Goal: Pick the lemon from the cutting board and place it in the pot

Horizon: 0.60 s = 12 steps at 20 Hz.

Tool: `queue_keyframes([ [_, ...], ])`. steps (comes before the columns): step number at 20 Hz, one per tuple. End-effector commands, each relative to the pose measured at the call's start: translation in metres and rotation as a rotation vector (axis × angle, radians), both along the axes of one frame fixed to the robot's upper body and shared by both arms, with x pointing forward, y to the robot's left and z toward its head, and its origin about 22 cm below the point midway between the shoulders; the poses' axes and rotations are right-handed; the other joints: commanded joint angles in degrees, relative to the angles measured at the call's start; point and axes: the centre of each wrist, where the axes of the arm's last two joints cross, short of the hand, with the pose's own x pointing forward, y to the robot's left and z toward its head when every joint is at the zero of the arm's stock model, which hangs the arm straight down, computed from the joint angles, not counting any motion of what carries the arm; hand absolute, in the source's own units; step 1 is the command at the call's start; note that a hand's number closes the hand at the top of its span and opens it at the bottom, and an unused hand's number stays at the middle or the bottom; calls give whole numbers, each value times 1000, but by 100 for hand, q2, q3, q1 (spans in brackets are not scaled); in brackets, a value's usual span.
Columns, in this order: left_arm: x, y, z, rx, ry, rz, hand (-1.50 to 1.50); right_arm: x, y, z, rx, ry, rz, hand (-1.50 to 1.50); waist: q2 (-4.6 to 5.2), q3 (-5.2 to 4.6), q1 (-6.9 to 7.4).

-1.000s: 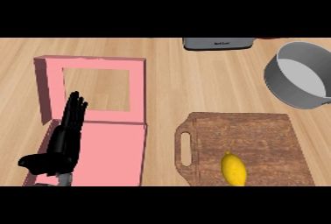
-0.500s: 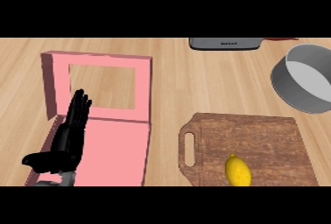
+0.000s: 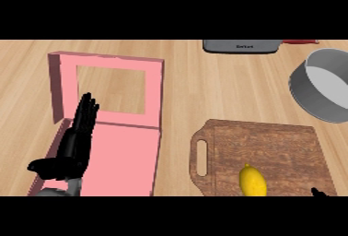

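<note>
- Left hand point(image 3: 73, 143): fingers straight and together, grasping nothing, resting over the left side of the pink box point(image 3: 108, 120) near the counter's left edge.
- Right hand point(image 3: 319, 191): only a dark tip visible at the lower right, over the cutting board's near right corner; fingers released or clenched, cannot tell.
- Lemon point(image 3: 253, 180): lying on the wooden cutting board point(image 3: 265, 147), close to its near edge, a little right of centre, near that dark tip but apart from it; not held by anything.
- Pot point(image 3: 325, 85): grey, at the counter's right edge, beyond the board's far right corner, well apart from the lemon, partly cut off by the view.
- Dark grey appliance point(image 3: 241, 46): at the counter's far edge, kind not readable; a sliver of red just beside it to the right.
- Step in hand, as a judgement: the approach to the lemon, with the pick not yet made.
- Next move likely calling for: right hand coming in over the lemon, closing round its long body, lifting, then carrying away and rightward to above the pot's opening.
- Count: one lemon, one cutting board, one pot, one pink box, one appliance, two hands.
</note>
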Motion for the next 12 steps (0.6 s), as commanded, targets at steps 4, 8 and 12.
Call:
queue_keyframes([
  [4,-11,4,-9,-11,-1,-8,0,27,32,-9,-211,97,-32,-150,-25,13,4],
  [8,14,0,8,-22,6,-2,0,46,54,-28,-212,117,1,-150,-32,19,-59],
  [12,5,-2,-4,-4,-4,4,0,50,70,-38,-206,108,14,-150,-38,19,-77],
])
